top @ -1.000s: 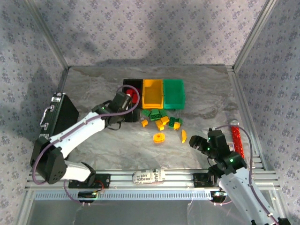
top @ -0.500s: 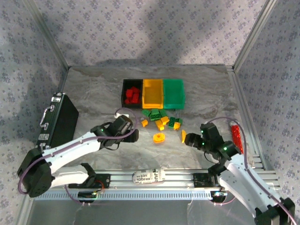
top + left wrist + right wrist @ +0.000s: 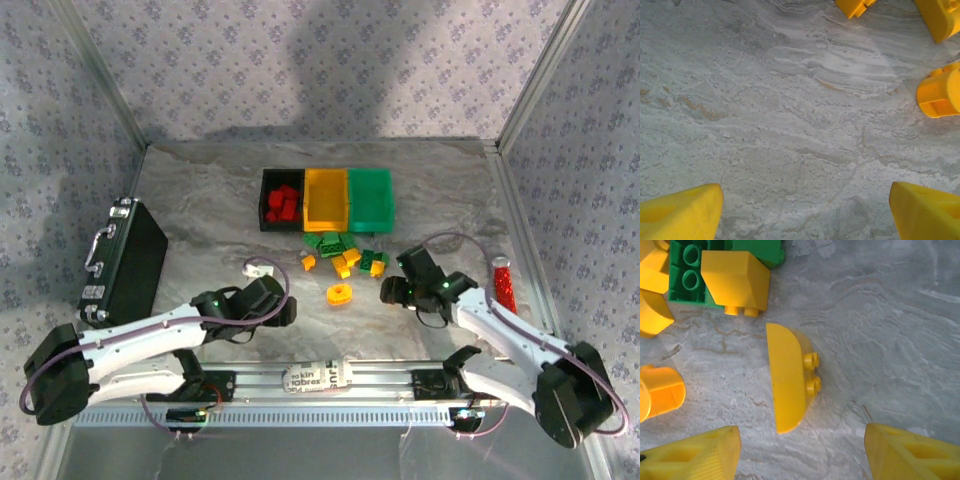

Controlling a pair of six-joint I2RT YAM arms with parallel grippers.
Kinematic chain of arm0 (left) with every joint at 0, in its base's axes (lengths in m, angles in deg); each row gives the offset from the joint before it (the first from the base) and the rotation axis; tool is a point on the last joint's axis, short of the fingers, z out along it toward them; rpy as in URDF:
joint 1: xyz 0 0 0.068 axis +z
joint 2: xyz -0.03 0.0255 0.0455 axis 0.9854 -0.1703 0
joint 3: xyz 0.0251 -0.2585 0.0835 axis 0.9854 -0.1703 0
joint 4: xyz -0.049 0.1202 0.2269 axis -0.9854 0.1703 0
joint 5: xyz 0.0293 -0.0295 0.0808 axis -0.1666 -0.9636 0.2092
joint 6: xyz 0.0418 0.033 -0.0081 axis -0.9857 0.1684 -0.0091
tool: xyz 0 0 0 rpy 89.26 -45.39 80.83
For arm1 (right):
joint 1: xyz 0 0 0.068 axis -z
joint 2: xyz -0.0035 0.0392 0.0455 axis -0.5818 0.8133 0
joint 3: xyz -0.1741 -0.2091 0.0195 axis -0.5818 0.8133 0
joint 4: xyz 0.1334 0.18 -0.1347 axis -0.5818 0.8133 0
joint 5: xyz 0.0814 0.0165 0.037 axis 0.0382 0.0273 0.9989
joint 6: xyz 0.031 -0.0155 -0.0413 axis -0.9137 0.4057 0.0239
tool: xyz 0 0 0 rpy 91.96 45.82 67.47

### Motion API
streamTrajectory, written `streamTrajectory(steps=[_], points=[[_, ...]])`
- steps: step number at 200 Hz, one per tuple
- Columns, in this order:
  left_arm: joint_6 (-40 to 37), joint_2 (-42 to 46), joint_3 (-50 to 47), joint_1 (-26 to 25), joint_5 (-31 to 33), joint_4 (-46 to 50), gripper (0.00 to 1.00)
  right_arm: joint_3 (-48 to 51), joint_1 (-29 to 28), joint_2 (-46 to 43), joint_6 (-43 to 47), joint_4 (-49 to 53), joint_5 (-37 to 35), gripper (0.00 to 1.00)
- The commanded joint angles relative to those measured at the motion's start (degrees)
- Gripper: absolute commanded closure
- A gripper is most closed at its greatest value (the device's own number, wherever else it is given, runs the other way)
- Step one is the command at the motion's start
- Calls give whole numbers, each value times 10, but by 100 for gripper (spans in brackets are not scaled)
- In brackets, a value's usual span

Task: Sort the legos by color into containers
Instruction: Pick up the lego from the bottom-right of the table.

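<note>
Your right end effector [image 3: 800, 445] has its fingers apart, with a clear gap on each side of the yellow half-round plastic brick [image 3: 790, 377] lying on the grey marbled surface [image 3: 890, 315]. Your left end effector [image 3: 805, 210] is spread wide too, holding nothing, low over bare surface near the round orange piece [image 3: 339, 293]. Red bricks [image 3: 283, 203] sit in the black plastic bin [image 3: 264, 190], joined to the orange-yellow bin [image 3: 326, 212] and green bin [image 3: 371, 200], with loose green and yellow bricks [image 3: 345, 255] just in front.

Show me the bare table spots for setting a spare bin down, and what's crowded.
Bare marble lies between the black case and the black bin, and between the green bin and the right rail. Crowded: the strip before those bins, strewn with loose legos.
</note>
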Motion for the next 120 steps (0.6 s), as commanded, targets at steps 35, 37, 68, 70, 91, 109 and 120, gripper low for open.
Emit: streamTrajectory(steps=[35, 37, 68, 70, 91, 109, 120], points=[[36, 21, -19, -25, 34, 7, 14, -44, -14, 109, -1, -31, -41, 42], [37, 23, -20, -26, 34, 8, 15, -45, -14, 112, -1, -31, -43, 43], [37, 44, -22, -27, 41, 15, 14, -65, -31, 141, -2, -23, -62, 62], [37, 45, -22, -27, 42, 16, 14, -67, -33, 142, -2, -20, -65, 63], [35, 60, -26, -27, 47, 19, 14, -91, -51, 144, -5, 4, -90, 72], [32, 69, -26, -27, 50, 21, 14, -121, -66, 135, -1, 31, -107, 73], [31, 72, -27, -27, 51, 20, 14, -149, -75, 130, 3, 51, -117, 73]])
